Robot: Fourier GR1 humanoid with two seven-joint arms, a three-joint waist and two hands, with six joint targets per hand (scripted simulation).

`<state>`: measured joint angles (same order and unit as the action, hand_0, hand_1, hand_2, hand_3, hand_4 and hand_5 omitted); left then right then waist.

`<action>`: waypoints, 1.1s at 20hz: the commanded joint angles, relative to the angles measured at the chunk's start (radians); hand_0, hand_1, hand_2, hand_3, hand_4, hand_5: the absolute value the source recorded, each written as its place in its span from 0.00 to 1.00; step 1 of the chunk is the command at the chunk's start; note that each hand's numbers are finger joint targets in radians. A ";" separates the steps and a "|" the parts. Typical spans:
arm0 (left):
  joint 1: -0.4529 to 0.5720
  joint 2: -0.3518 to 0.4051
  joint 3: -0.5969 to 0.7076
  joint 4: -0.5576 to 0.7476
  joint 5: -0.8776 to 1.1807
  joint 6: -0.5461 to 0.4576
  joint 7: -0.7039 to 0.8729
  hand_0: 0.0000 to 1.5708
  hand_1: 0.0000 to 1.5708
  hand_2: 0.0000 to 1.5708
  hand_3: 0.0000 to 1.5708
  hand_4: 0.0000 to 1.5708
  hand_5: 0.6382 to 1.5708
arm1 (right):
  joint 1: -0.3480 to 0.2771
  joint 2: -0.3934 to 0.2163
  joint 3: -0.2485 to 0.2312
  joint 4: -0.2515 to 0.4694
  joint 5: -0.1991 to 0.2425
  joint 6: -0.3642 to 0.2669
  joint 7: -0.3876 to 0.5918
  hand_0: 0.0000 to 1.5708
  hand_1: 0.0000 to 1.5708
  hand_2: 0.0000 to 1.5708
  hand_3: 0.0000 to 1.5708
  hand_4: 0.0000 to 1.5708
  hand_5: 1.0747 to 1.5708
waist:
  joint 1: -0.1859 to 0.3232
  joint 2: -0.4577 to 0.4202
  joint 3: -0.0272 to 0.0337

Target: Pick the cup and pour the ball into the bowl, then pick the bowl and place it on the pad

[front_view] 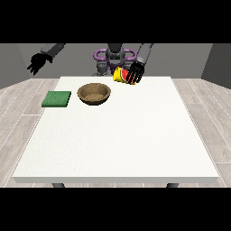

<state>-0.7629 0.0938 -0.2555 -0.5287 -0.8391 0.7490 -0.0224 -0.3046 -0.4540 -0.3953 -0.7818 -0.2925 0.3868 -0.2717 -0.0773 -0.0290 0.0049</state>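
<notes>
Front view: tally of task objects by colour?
Green: 1, the pad
Brown: 1, the bowl
Yellow and red: 1, the cup, held tilted in the hand at the view's right
Total: 3. No ball visible.

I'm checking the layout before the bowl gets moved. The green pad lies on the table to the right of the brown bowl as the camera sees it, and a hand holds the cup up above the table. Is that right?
Not quite. In the front view the green pad lies to the left of the brown bowl, not the right. The rest holds: the hand at the view's right holds the cup, tilted, above the table.
</notes>
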 commanded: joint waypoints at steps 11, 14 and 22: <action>-0.269 -0.093 -0.409 -0.049 -0.376 -0.393 0.547 1.00 1.00 1.00 1.00 0.71 0.97 | -0.008 -0.045 -0.022 0.200 0.023 0.081 -0.123 0.00 0.00 0.00 0.22 0.37 0.99 | 0.015 -0.029 -0.0010; -0.335 -0.094 -0.462 -0.063 -0.431 -0.513 0.570 1.00 1.00 1.00 1.00 0.65 0.99 | 0.005 -0.046 -0.013 0.219 0.038 0.084 -0.134 0.00 0.00 0.00 0.24 0.37 1.00 | 0.022 -0.056 -0.0014; -0.276 -0.094 -0.586 -0.207 -0.518 -0.694 0.558 0.99 0.99 1.00 1.00 0.56 1.00 | 0.026 -0.070 -0.032 0.282 0.047 0.054 -0.184 0.00 0.00 0.00 0.16 0.39 1.00 | 0.111 -0.076 -0.0038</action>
<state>-1.0895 0.0004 -0.7706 -0.6720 -1.3142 0.1282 0.5366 -0.2971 -0.5202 -0.4293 -0.5259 -0.2566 0.4508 -0.4410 -0.0028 -0.0756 0.0019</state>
